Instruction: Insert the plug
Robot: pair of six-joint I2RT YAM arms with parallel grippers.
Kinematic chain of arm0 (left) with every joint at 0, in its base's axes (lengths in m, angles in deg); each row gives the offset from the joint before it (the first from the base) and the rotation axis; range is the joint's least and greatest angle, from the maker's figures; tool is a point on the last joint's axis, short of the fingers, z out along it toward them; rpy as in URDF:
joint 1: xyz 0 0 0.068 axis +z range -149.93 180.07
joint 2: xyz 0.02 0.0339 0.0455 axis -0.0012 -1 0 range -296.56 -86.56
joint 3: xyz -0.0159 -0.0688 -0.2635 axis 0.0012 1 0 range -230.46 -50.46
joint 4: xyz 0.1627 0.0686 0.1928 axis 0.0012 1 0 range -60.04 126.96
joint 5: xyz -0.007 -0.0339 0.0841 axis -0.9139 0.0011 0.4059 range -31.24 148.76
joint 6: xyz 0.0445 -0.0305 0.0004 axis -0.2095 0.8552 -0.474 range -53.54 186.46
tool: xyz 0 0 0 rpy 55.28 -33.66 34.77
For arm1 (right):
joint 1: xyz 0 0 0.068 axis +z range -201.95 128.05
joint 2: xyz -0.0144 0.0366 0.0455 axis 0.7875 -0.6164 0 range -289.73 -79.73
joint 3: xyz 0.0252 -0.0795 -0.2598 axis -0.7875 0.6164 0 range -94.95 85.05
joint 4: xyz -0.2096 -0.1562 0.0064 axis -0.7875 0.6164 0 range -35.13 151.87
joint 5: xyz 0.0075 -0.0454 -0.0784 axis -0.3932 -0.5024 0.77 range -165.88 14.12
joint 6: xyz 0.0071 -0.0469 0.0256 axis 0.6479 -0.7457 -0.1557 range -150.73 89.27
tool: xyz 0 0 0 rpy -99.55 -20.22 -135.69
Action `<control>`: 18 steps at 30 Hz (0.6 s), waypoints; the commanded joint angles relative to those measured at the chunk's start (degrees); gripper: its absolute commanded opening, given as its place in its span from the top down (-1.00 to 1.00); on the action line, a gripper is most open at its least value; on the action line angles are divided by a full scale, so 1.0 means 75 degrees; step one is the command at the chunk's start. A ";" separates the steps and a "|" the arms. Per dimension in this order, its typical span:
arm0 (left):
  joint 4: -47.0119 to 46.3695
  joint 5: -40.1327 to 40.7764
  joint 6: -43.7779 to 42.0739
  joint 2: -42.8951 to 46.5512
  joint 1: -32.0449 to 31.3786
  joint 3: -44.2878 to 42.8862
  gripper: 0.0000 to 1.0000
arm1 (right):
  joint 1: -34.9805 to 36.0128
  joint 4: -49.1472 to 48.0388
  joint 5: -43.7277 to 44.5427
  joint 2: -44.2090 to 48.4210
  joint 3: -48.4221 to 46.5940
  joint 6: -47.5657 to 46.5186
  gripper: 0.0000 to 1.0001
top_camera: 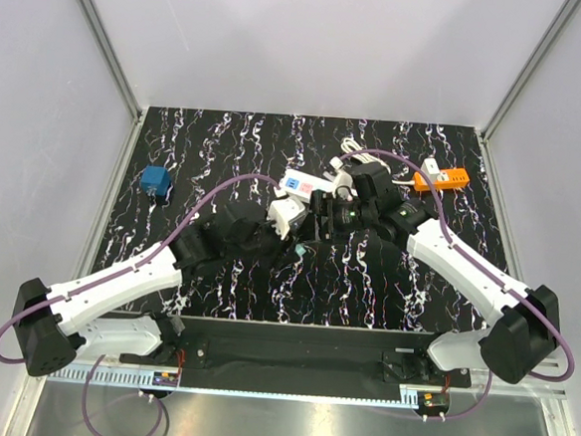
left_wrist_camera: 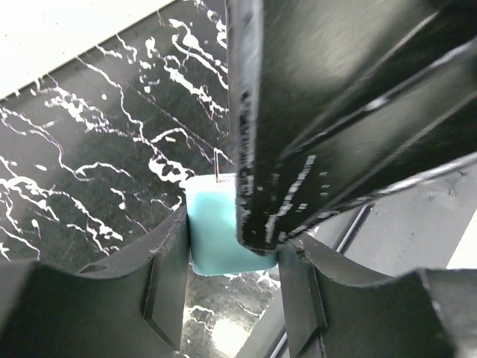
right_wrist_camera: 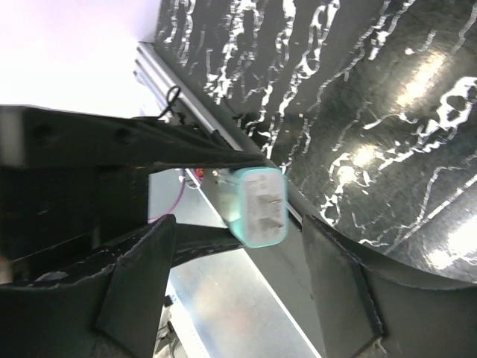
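Marbled black desk (top_camera: pixel 366 283), my left gripper (left_wrist_camera: pixel 231 246) clamping a teal plug (left_wrist_camera: pixel 220 227), my right gripper (right_wrist_camera: pixel 238 224) hanging wide open just beside it, white power strip (top_camera: pixel 297 183) lying nearby.

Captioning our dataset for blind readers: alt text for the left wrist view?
A teal plug with a thin metal prong sits clamped between the left gripper's black fingers, above the black marbled table. A large black robot part crosses in front at upper right.
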 commanded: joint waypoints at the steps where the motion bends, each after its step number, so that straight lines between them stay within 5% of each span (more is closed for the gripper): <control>1: -0.0660 0.0292 -0.0150 0.0235 -0.0068 -0.0045 1.00 | 0.0066 0.0235 0.0416 -0.0024 -0.0297 -0.0283 -0.53; 8: -0.0941 0.0199 -0.0162 0.0387 -0.0068 0.0143 1.00 | 0.0066 -0.0080 -0.0495 -0.0165 -0.0122 -0.0213 -0.12; 18: -0.1503 -0.0176 -0.0173 0.0786 -0.0068 0.0494 1.00 | 0.0077 -0.1112 -0.1446 -0.0153 0.0277 0.0267 -0.05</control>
